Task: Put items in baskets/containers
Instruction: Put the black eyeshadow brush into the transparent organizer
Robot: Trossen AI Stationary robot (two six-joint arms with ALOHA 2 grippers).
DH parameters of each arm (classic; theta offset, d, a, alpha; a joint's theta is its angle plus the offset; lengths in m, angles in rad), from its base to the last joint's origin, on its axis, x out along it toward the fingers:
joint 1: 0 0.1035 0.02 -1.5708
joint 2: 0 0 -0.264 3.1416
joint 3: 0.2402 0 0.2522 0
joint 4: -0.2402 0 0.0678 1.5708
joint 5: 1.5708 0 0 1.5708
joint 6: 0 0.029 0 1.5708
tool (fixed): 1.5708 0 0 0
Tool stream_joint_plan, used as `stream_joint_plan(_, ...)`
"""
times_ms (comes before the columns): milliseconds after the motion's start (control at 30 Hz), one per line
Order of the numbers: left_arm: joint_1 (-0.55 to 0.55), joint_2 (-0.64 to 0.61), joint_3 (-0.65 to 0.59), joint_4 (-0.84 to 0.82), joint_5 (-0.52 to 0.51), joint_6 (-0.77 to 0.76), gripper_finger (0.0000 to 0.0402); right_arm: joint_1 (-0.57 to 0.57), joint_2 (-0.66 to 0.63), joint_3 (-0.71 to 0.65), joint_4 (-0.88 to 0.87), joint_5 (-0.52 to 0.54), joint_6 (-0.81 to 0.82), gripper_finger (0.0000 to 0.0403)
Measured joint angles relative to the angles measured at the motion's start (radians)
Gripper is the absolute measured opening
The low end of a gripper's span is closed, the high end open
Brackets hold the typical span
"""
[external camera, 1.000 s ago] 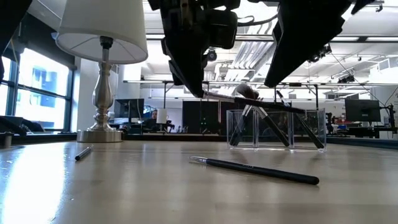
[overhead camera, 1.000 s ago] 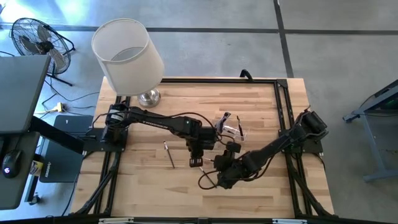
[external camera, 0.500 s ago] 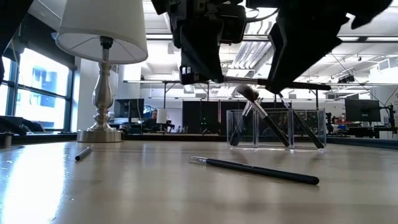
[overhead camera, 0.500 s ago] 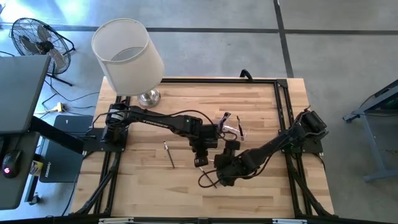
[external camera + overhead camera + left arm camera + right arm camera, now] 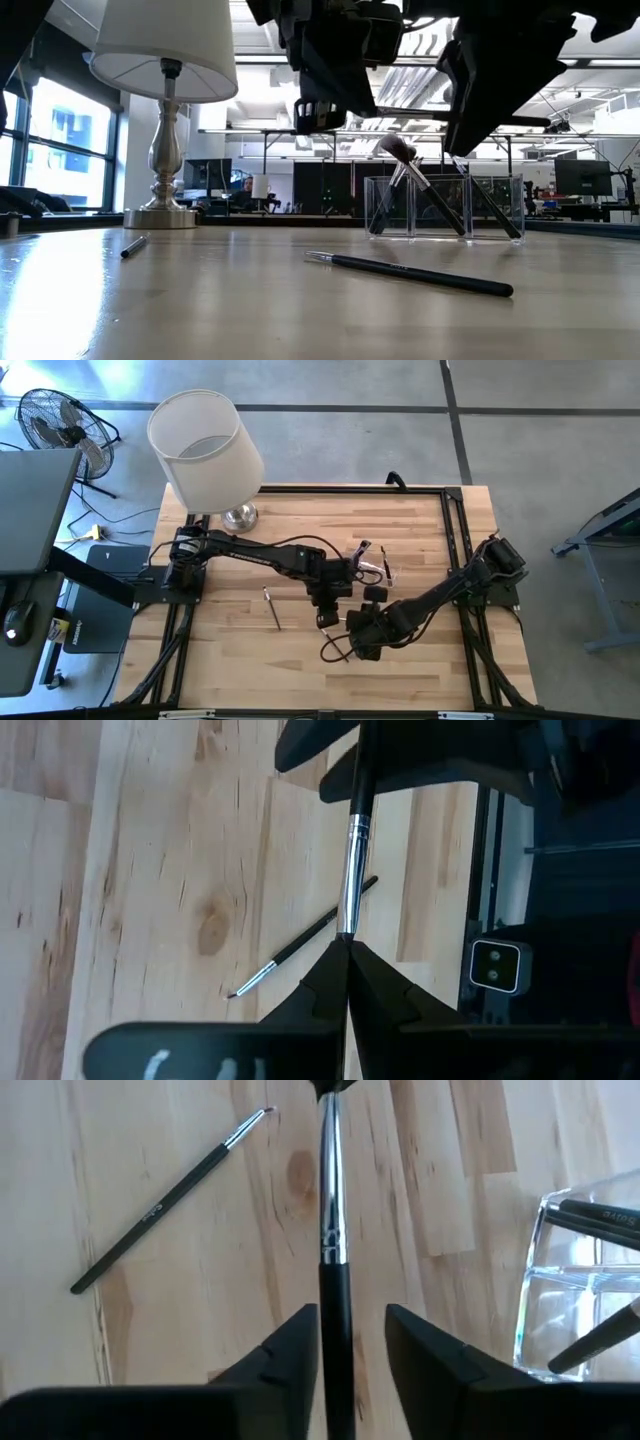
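A slim makeup brush [image 5: 430, 113] with a dark handle and silver ferrule hangs level above the table between my two grippers. My left gripper [image 5: 347, 945] is shut on it. My right gripper [image 5: 352, 1330] is open, one finger on each side of the handle [image 5: 337, 1310], with a gap showing on one side. The clear box [image 5: 445, 205] stands on the table behind, with several brushes leaning inside it, one of them fluffy-headed [image 5: 397, 148]. Another brush [image 5: 410, 272] lies flat on the table below the grippers, and a third [image 5: 271, 607] lies farther left. My left gripper pinches the brush at the end of its silver ferrule [image 5: 349, 915] between its two fingertips, with the fingers in line with the brush. The brush is lifted clear of the table and lies about level. My right gripper has the handle between its open fingers; whether one finger [image 5: 300, 1335] touches it I cannot tell.
A lamp with a big white shade [image 5: 205, 450] and metal base [image 5: 160, 215] stands at the far left of the table. A black frame rail [image 5: 455, 530] runs along the far and right edges. Bare wood lies near the front.
My left gripper has rolled and tipped, drifting a little toward the right gripper. The brush it holds was sloping down toward the right gripper; it has risen a little and now lies level.
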Motion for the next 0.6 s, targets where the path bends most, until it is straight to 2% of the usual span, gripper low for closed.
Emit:
stream_joint_plan(267, 0.000, 0.000, 0.000, 0.001, -0.003, 0.000, 0.0000, 0.000, 0.000, 0.000, -0.010, -0.023, 0.026, 0.0017)
stream_joint_plan(467, 0.000, 0.000, 0.000, 0.033, -0.003, 0.001, 0.0007, 0.001, 0.000, 0.000, -0.019, -0.036, 0.068, 0.0023)
stream_joint_plan(600, 0.000, 0.000, 0.000, 0.044, -0.010, 0.029, 0.0023, 0.001, 0.000, 0.000, -0.019, -0.045, 0.115, 0.0014)
